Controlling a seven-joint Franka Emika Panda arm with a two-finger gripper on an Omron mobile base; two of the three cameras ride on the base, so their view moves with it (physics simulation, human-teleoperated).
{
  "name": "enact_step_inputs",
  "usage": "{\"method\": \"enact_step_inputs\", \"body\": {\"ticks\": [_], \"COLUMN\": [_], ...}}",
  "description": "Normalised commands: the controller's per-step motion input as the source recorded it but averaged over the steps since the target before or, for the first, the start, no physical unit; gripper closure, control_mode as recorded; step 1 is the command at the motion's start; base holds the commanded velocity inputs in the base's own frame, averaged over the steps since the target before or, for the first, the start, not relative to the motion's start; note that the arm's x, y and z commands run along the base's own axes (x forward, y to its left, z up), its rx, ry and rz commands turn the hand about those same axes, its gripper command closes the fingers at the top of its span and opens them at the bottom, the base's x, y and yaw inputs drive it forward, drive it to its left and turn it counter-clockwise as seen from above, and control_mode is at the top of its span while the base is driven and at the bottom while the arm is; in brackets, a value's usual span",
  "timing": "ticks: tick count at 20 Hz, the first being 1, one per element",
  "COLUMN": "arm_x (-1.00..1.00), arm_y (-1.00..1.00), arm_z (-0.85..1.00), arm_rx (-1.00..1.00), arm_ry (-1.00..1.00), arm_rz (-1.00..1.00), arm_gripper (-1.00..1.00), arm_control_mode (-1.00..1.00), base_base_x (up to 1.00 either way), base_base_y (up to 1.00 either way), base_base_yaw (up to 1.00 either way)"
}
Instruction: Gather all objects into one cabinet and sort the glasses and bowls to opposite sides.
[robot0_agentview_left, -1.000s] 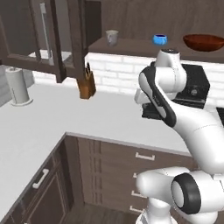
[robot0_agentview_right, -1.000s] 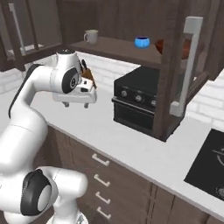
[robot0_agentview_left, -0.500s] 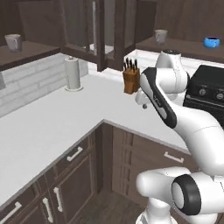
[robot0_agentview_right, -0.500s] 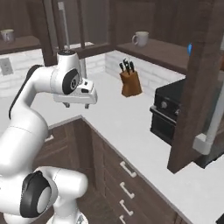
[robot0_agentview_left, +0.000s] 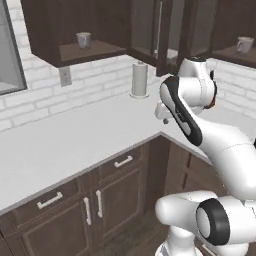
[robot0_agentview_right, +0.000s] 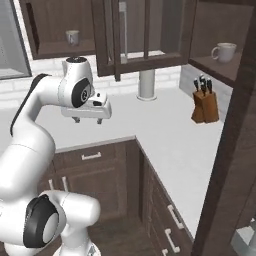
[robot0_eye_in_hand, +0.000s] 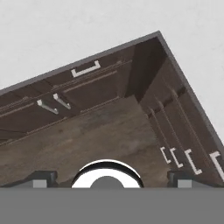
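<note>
We see the hand hanging over the inner corner of the white L-shaped surface, its fingers pointing down and spread wide apart with nothing between them. In the hand view we look straight down past the surface's edge onto the wooden floor and the dark lower drawers with their pale handles, the two finger tips standing far apart at the bottom. A pale grey-beige cup stands upright on the open shelf of the dark wall cabinet on the left wall; we find the same cup in the right base view, well apart from the hand. A second pale cup with a handle sits on a shelf of the cabinet on the right wall, and we see it too in the left base view. Between the two hang glass-paned doors with dark frames, and a long grey bar handle shows on one of them. On the surface, near the back corner, a paper towel roll stands upright, and a wooden knife block stands further along to the right, both well apart from the hand.
</note>
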Motion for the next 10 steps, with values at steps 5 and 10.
{"method": "enact_step_inputs", "body": {"ticks": [5, 10], "arm_x": [0.0, 0.0], "arm_y": [0.0, 0.0], "arm_z": [0.0, 0.0], "arm_rx": [0.0, 0.0], "arm_ry": [0.0, 0.0], "arm_rz": [0.0, 0.0], "arm_gripper": [-1.0, -1.0], "arm_control_mode": [1.0, 1.0], "base_base_x": [0.0, 0.08], "base_base_y": [0.21, 0.03], "base_base_yaw": [0.57, 0.4]}}
